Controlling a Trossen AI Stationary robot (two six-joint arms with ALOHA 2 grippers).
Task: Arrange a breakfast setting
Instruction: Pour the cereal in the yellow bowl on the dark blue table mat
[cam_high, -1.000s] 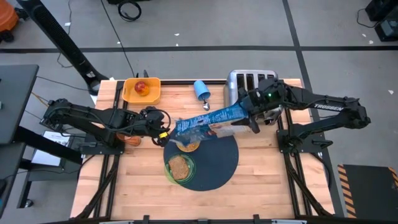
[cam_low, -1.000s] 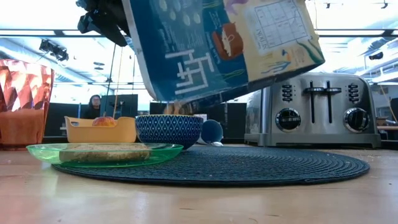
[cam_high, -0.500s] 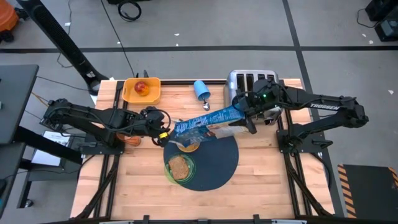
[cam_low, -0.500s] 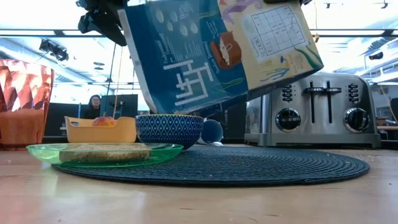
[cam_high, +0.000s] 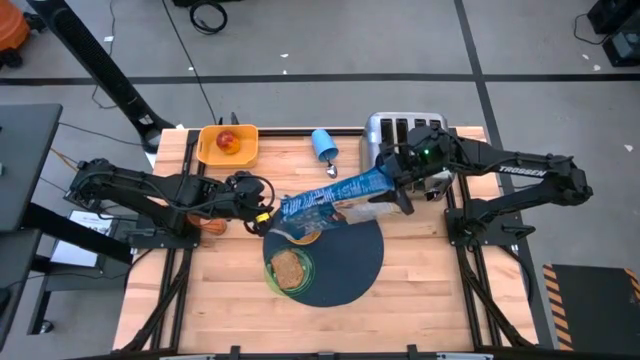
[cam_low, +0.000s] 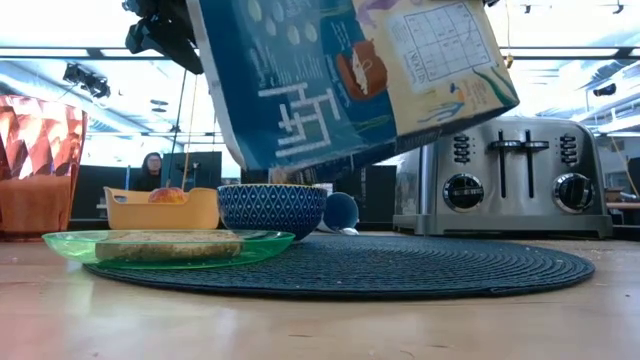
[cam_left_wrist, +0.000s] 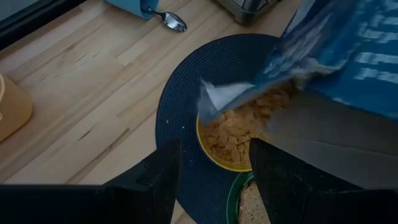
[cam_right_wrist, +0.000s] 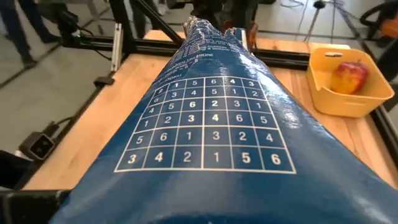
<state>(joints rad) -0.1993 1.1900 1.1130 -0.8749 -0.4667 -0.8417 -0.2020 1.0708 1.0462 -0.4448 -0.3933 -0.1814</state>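
The right claw (cam_high: 400, 190) is clamped on the bottom end of a blue cereal box (cam_high: 335, 198), which hangs tilted over the mat (cam_high: 360, 262) with its open mouth just above the yellow bowl (cam_left_wrist: 231, 138); in the left wrist view the bowl already holds a good heap of flakes, and the inner bag hangs out of the box mouth. The left claw (cam_left_wrist: 211, 171) hovers with fingers spread, pinching nothing, just beside the bowl on the side toward the left edge of the bench (cam_high: 240, 290). The main risk, I think, is overfilling — if the box stays tilted, flakes can run over the rim onto the mat or onto the green plate (cam_high: 272, 278) with toast (cam_high: 290, 268), which sits touching or almost touching the bowl. A second risk is the grip: the box is held only at 1 end, so it may twist or slip and fall on the bowl. When the box is lifted back, its low corner could also knock the bowl. The apple (cam_high: 228, 141) lies in the tray (cam_high: 208, 152) near the far left corner, and the blue cup (cam_high: 324, 143) and spoon (cam_high: 333, 170) wait near the far edge — they are not yet placed.
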